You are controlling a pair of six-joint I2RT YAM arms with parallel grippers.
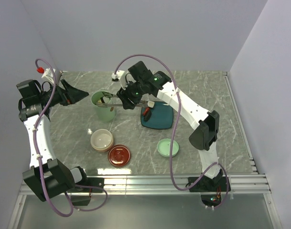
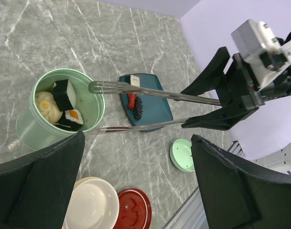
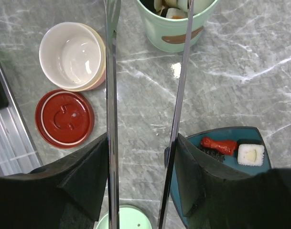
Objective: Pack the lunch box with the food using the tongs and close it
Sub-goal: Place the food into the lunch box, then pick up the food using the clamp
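Top external view: a grey-green marbled table (image 1: 207, 90) sits boxed in by plain pale lavender walls (image 1: 135, 33), with a ribbed metal rail (image 1: 150, 181) along its near edge. From where I stand, the mint-green pot (image 1: 104, 106) makes the best marker. It stands upright and uncovered, with two dark-wrapped sushi pieces (image 2: 64, 94) and a beige ball (image 2: 46, 102) inside. Nearer the arm bases than the pot sits the cream bowl (image 1: 102, 140), uncovered, with the dark-red lid (image 1: 119, 155) lying flat just beside it. To the pot's right is the teal plate (image 1: 159, 121), carrying a white sushi square (image 2: 134, 80), a red piece and a dark piece (image 2: 134, 101). The mint-green lid (image 1: 167, 147) lies flat past the plate's near corner, well apart from the pot.

The right tool (image 1: 129, 98) is clamped on the outer sides of the tongs (image 2: 174, 97), whose two arms stand spread with nothing between the tips. The tips reach the pot's rim: one arm crosses over the mouth and the other runs outside the wall. Whether they touch the pot I cannot tell. The left tool (image 1: 80, 95) hangs to the pot's left, fingers spread wide, holding nothing.
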